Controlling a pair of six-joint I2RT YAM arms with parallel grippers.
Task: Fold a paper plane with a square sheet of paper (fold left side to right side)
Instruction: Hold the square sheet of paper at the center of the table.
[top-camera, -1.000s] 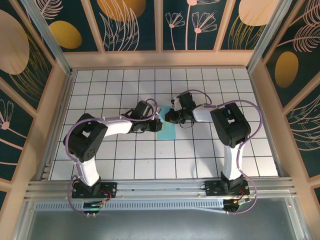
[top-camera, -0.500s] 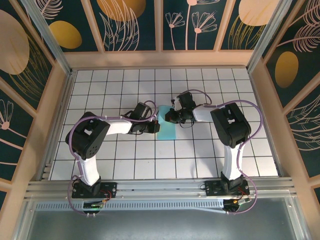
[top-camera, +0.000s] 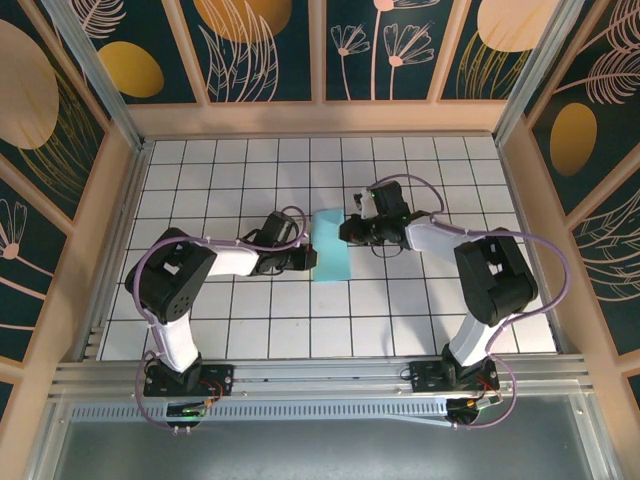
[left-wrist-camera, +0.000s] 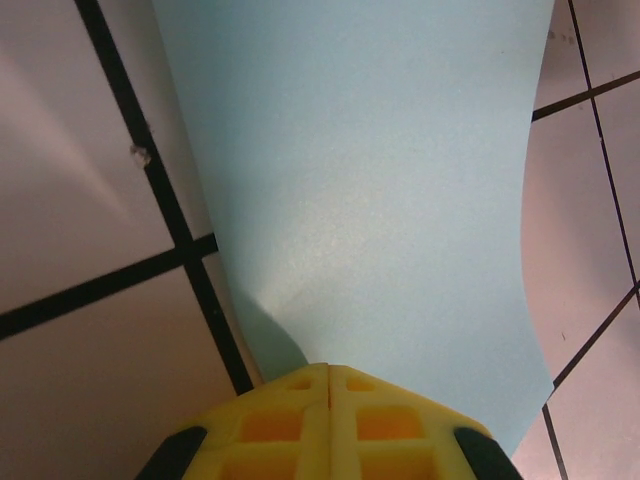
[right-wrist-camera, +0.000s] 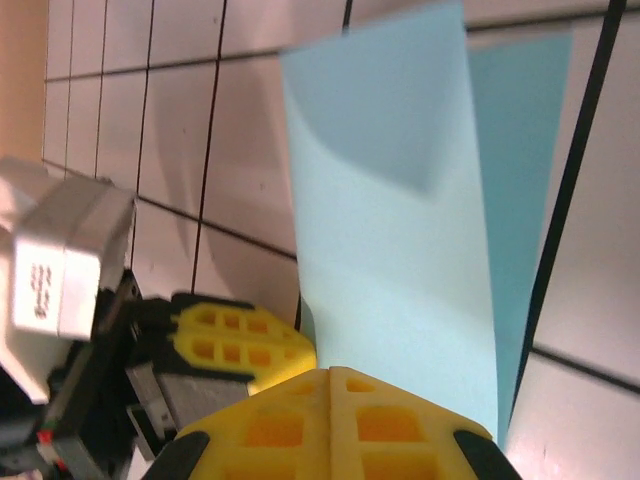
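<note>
Right arm (top-camera: 440, 236) swung outward; square sheet of paper (top-camera: 331, 251) seemingly more exposed.

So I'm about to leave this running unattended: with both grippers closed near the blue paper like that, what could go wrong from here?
1. Only the left gripper seems to pinch the square sheet of paper, at its left edge; pulling away could tear it.
2. In the right wrist view the top layer bows up unevenly, so the crease may land crooked.

paper (top-camera: 330, 250) on table (top-camera: 400, 320), between left pincer (top-camera: 308, 259) and right pincer (top-camera: 347, 232)
</note>
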